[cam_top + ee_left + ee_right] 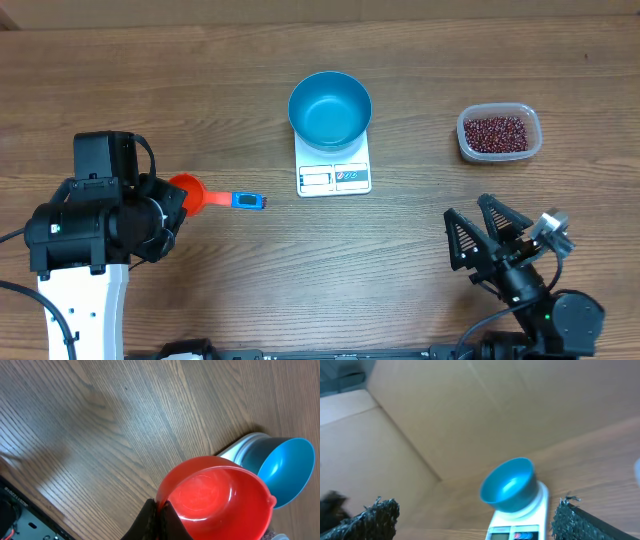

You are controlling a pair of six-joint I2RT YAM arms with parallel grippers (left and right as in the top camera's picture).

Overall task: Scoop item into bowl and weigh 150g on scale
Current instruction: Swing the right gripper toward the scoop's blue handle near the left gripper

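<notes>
- So far, only the setup is showing as done: the bowl [330, 108] is sitting on the scale [334, 177], centre and far on the tabletop [400, 290].
- The bowl is looking empty in both the overhead and right wrist views; no beans are showing inside it.
- The beans [497, 132] are all lying in a clear tub [533, 143] at the far right, well apart from the bowl and the scale.
- The scoop [188, 190] is hanging at the left, its handle pointing right toward the scale, and its cup is showing empty in the left wrist view.
- By my judgement, nearly everything is remaining: carrying the scoop to the tub, loading it, tipping beans into the bowl, and trimming to the target weight. The scale's readout is too small to read.
- The left pincer [159, 512] is clenched, and it is appearing to be pinching the scoop's rim on the cup's left side. The scoop is hanging well above the tabletop.
- The left arm is reaching in from the near left, its wrist raised high beside the scoop.
- The right pincer [468, 210] is released, jaws wide apart and grasping nothing, moving at near right and pointing far-left toward the scale.
</notes>
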